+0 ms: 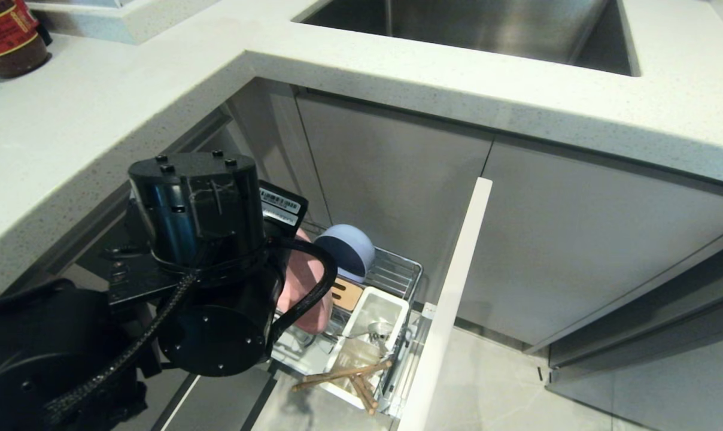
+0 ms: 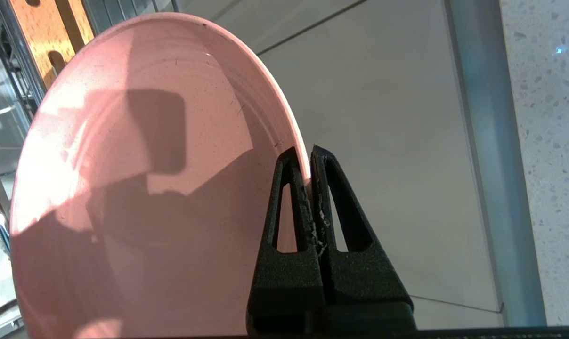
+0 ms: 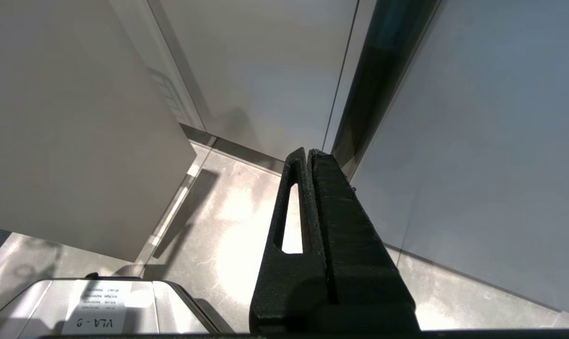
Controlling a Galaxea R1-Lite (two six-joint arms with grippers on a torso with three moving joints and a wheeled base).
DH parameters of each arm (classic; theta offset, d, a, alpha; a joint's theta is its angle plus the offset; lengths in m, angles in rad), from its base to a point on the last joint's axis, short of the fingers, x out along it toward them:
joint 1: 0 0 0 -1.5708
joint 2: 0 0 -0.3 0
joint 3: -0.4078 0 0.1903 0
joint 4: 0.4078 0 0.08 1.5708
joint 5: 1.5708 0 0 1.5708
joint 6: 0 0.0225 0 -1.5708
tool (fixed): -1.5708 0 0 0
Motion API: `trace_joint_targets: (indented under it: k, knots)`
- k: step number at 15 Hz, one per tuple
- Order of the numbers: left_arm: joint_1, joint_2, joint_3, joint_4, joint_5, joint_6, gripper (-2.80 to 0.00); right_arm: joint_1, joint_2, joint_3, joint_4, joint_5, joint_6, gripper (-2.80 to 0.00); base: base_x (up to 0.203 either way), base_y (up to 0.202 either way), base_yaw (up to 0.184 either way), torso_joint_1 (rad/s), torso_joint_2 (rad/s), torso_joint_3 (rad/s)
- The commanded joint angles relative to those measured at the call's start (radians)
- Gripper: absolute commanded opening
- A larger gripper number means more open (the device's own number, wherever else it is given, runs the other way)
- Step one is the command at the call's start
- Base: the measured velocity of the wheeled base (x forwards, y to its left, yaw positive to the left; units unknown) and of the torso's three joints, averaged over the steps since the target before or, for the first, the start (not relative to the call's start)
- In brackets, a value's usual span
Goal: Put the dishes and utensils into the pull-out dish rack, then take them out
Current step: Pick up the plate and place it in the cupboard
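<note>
My left gripper [image 2: 307, 157] is shut on the rim of the salmon-pink plate [image 2: 138, 188], which stands on edge over the pull-out dish rack [image 1: 397, 272]. In the head view the left arm covers most of the plate [image 1: 304, 281]. The pale blue bowl [image 1: 346, 248] rests tilted at the rack's back. Wooden chopsticks [image 1: 349, 377] and a silver spoon [image 1: 376, 330] lie in the white cutlery cup [image 1: 373, 311], beside the light-wood strip [image 1: 345, 293]. My right gripper [image 3: 309, 155] is shut and empty, parked low over the floor.
The rack's tall white front panel [image 1: 451, 299] stands to the right of the basket. Grey cabinet doors [image 1: 577, 251] sit behind it, under a pale stone countertop [image 1: 158, 78] with a steel sink [image 1: 487, 27]. A dark jar [image 1: 8, 36] stands at the far left.
</note>
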Motion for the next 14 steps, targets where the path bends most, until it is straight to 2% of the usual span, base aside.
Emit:
trace_joint_targets:
  k: [1,14]
  knots:
    - [0.004,0.001,0.006,-0.001,0.007,-0.008,-2.8,0.0,0.0,0.0,0.0,0.0,0.0,-2.8,0.0,0.0,0.0,0.0,0.0,0.0]
    - [0.011,-0.028,0.015,-0.04,-0.005,-0.009,-2.8,0.0,0.0,0.0,0.0,0.0,-0.001,-2.8,0.0,0.0,0.0,0.0,0.0,0.0]
